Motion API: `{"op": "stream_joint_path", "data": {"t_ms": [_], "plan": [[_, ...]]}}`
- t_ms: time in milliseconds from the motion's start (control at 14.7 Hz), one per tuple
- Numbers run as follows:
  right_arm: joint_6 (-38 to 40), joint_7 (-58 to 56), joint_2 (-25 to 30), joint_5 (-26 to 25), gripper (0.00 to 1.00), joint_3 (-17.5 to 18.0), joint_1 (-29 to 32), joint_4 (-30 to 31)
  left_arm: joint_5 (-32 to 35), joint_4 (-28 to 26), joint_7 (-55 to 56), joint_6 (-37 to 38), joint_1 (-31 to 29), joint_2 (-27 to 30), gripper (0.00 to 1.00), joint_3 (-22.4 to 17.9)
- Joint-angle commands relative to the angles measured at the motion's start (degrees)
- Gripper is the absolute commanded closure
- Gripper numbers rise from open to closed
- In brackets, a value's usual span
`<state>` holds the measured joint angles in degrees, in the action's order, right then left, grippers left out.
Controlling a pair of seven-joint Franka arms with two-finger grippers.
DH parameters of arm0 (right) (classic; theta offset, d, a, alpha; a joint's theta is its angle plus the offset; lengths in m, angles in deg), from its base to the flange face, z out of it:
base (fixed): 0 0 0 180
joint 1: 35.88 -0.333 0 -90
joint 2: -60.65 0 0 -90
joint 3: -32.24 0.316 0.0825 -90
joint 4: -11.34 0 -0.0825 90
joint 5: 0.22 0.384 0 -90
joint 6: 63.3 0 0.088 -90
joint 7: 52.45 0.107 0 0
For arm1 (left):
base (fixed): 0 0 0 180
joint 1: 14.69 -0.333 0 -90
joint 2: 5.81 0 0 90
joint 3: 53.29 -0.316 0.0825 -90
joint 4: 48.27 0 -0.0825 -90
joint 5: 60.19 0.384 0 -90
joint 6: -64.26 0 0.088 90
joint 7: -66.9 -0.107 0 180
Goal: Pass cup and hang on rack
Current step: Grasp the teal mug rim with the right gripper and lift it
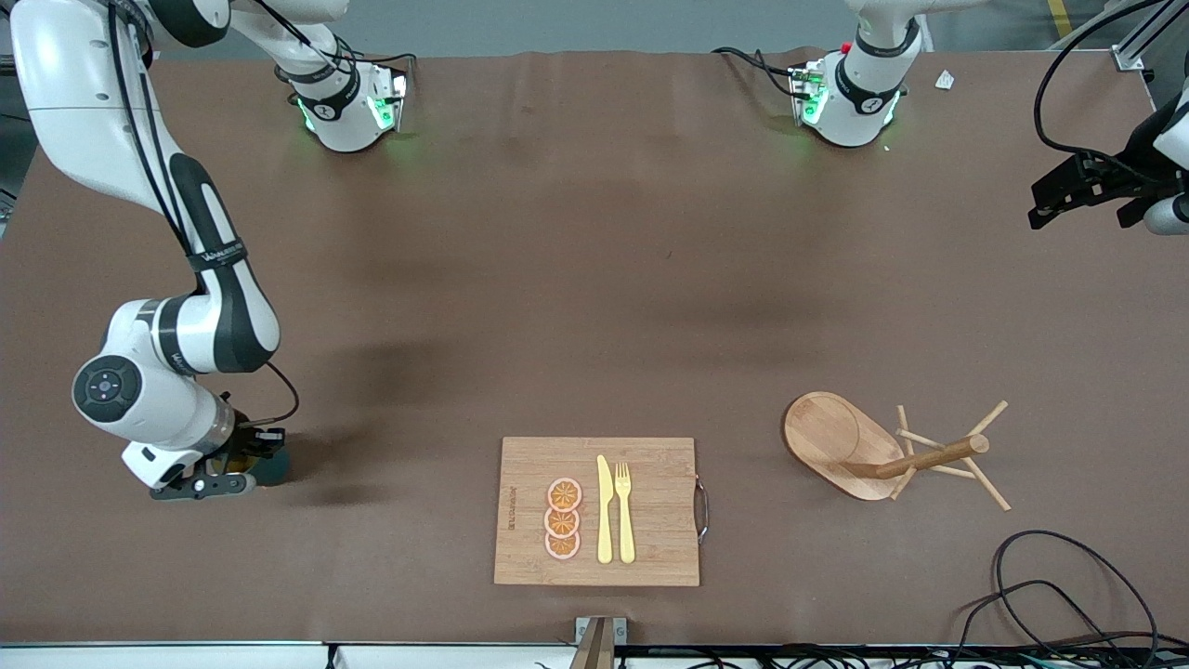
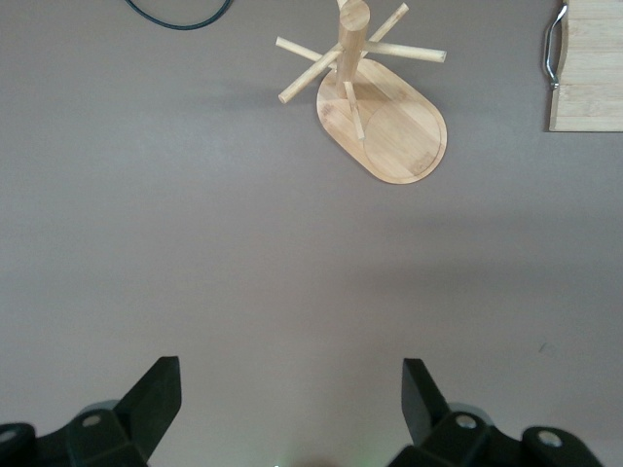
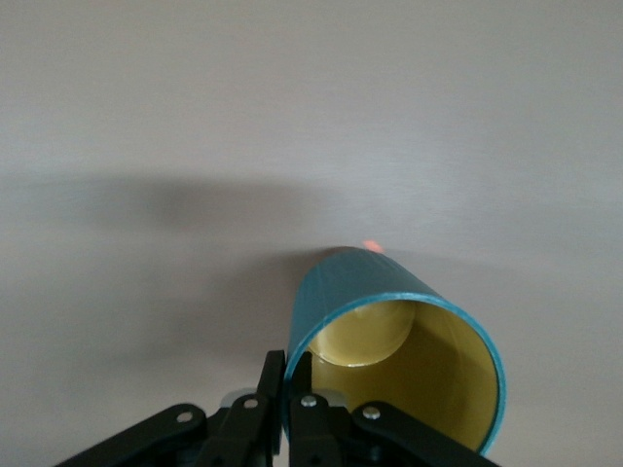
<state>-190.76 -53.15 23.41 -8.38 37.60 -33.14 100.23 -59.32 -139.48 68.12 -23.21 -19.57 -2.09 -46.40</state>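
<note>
The dark teal cup [image 3: 384, 287] with its mustard inside shows in the right wrist view. My right gripper [image 3: 289, 365] is shut on its rim, one finger inside and one outside. In the front view this gripper [image 1: 240, 457] is low at the right arm's end of the table, and the cup [image 1: 272, 467] is mostly hidden under it. The wooden rack [image 1: 836, 437] stands toward the left arm's end, and also shows in the left wrist view [image 2: 394, 126]. My left gripper [image 2: 289, 379] is open and empty, held high over that end [image 1: 1048, 204].
A bamboo cutting board [image 1: 650, 520] with orange slices [image 1: 563, 518], a yellow knife [image 1: 604, 511] and a fork [image 1: 624, 511] lies at the table's near edge, between cup and rack. Black cables [image 1: 1059, 595] lie at the near corner by the rack.
</note>
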Motion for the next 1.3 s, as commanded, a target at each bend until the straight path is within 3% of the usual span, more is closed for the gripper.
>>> {"op": "stream_joint_path", "data": {"t_ms": [0,205,409,477,818,1091,1227], "plan": [[8.4,0.3,3.6,-0.6,0.96,4.5,-1.3,-3.1,0.5,0.9,0.3,0.6,-0.1,-0.9,0.0,0.4],[16.8,1.5,3.8,-0.3,0.96,11.1,-1.5,-7.4,0.0,0.9,0.4,0.3,0.0,-1.4,0.0,0.4],[20.3,13.1,3.7,-0.2,0.96,20.2,-2.7,-10.8,-0.2,0.9,0.4,0.4,-0.3,-1.5,0.0,0.4],[19.9,17.4,3.3,-0.4,0.96,21.7,-5.1,-11.6,-0.2,0.9,0.4,0.4,-0.4,-1.5,0.0,0.4],[6.4,32.0,-1.4,-1.1,0.96,20.7,-20.4,-13.7,-0.2,0.9,0.4,0.5,-0.3,-1.4,0.0,0.4],[-2.8,40.3,-6.3,-1.1,0.96,9.2,-34.2,-14.5,-0.1,0.9,0.4,0.5,-0.4,-1.4,0.0,0.3],[-4.0,43.1,-8.7,-1.2,0.96,7.0,-37.3,-16.6,0.0,0.9,0.4,0.5,-0.3,-1.5,0.0,0.3]]}}
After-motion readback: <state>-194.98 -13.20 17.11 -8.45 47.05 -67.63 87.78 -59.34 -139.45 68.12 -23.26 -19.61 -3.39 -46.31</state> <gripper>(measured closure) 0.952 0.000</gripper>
